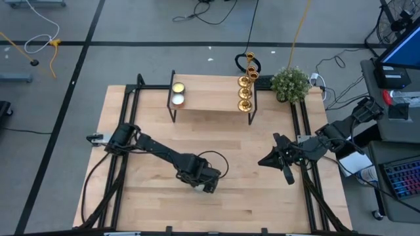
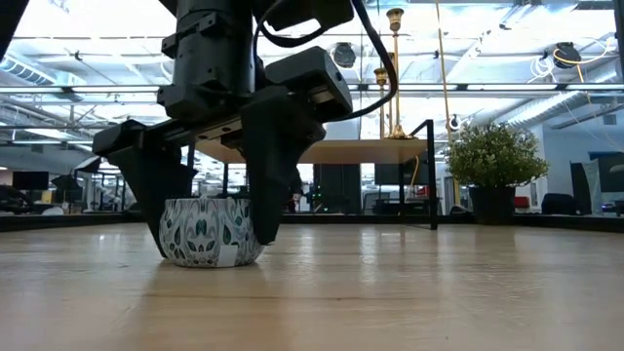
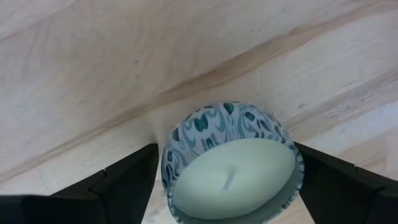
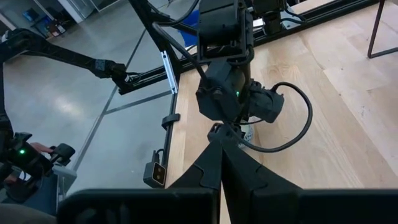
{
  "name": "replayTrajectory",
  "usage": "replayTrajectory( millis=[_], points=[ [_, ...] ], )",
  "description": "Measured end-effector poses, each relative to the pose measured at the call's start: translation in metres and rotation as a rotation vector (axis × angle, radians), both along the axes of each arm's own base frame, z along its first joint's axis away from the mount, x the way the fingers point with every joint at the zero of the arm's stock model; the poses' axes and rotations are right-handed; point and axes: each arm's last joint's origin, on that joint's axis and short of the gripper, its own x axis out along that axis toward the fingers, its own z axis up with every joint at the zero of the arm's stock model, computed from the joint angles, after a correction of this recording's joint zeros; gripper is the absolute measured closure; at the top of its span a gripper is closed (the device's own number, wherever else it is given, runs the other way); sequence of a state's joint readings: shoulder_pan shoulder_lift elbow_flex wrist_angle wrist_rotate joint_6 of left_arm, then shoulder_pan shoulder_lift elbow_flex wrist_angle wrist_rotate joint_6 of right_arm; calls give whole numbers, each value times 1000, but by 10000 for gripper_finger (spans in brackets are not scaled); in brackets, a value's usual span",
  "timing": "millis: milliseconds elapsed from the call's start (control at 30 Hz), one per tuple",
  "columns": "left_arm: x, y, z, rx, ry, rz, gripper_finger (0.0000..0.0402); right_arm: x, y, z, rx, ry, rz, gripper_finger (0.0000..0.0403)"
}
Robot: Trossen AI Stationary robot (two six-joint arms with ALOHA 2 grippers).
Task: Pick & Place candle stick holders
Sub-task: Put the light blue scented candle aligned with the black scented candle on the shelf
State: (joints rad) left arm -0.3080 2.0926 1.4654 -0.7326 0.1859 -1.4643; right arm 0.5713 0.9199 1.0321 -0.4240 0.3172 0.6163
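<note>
Left gripper down on a patterned candle tin, fingers spread wide either side, not yet clamped.
Next: squeeze and lift; right gripper waiting clenched, gold candlesticks untouched on the shelf.

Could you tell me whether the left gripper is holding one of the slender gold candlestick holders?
No, the left gripper straddles a round patterned candle tin on the wooden table.

We're looking into a robotics lab: a wooden table is sitting on grey concrete floor, cables trailing at twelve o'clock, a keyboard glowing at four o'clock, and open office bays with ceiling lights stretching behind.
</note>
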Motion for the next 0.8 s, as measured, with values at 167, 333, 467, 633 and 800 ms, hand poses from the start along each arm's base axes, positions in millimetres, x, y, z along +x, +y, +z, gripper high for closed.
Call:
replayTrajectory(
  millis=[167, 333, 467, 633, 800],
  points=[
    [-1, -1, 0, -13, 10, -7, 96, 0, 0, 0, -4, -1, 0, 403],
    [-1, -1, 0, -36, 19, -3, 104, 0, -1, 0, -11, -5, -20, 403],
    [-2, -1, 0, -46, 39, 1, 102, 0, -1, 0, -15, -6, -19, 403],
    [1, 1, 17, 15, 87, -38, 100, 0, -1, 0, -15, -6, -19, 403],
    [13, 16, 50, 45, 59, -69, 102, 0, -1, 0, -20, -7, -17, 403]
  ],
)
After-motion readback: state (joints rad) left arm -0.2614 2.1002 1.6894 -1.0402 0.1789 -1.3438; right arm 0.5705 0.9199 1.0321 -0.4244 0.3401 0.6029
